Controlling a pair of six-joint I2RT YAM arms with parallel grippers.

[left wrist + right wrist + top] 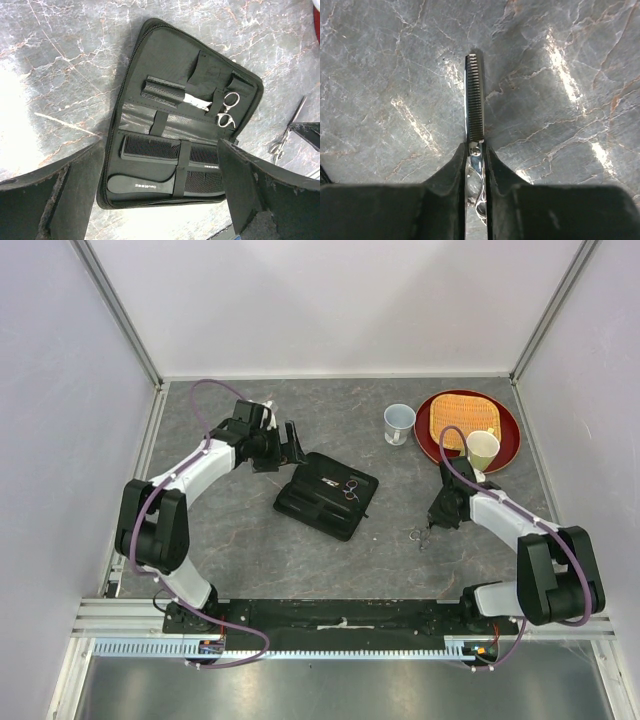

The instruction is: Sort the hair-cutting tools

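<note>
Closely framed in the wrist view, the right end effector [476,148] is pinching a pair of thinning scissors [474,100] at the pivot screw, with both fingers pressed against the thin metal. The handles' finger rings show between the fingers.

The likely risk is that this grip is narrow and sits on a smooth, slim part. The scissors could swivel around the pinch point or slide out when raised. The blades might also swing apart and catch on a pocket edge.

The blades are closed. Their long axis runs straight ahead from the fingers, with the toothed tip farthest away, low over the grey marbled desk [395,60]. The overhead view places them right of centre, toward the near-right corner, but they are too small there to tell tip from handle.

Toward the far-left part of the desk, the left end effector [161,150] hovers spread wide and holds nothing. It is above an open black case [135,65] that holds a second pair of scissors [227,107] and two strapped combs [150,148].
</note>
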